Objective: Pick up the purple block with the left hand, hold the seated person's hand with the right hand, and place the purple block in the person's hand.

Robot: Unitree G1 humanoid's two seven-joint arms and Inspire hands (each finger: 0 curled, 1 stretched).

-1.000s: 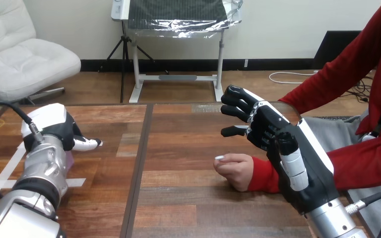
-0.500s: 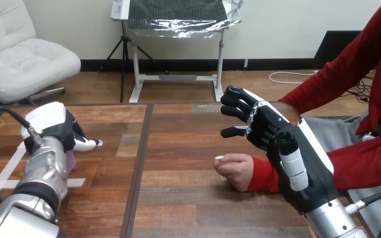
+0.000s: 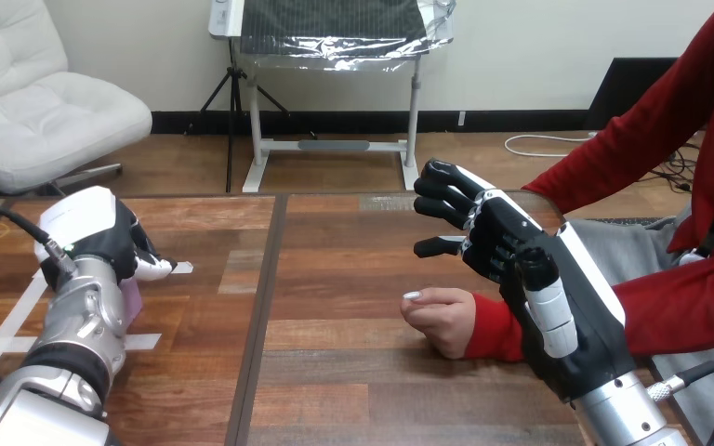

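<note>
The purple block (image 3: 133,296) lies on the bench (image 3: 353,372) at its left side. It shows as a narrow sliver just beside the silver wrist of the left arm, and the rest of it is hidden. The left robot hand (image 3: 102,237) stands over and in front of the block and covers most of it. Whether this robot hand is grasping the block cannot be told. White tape strips (image 3: 146,341) lie flat on the wood around that arm, and one short piece sits close to the robot hand's far end.

A dark seam (image 3: 258,316) runs down the bench between the block and the person's hand (image 3: 439,319). The block and the person's hand are well apart.

The person's hand rests on the bench right of the middle. It is curled into a loose fist, with its red sleeve (image 3: 495,327) trailing off to the right. The right robot hand (image 3: 530,269) is raised above and behind that wrist. It is released, loosely bent and grasping nothing. Its thumb crosses in front of the sleeve, and whether it touches the sleeve cannot be told. It is not closed round the person's hand or wrist.
</note>
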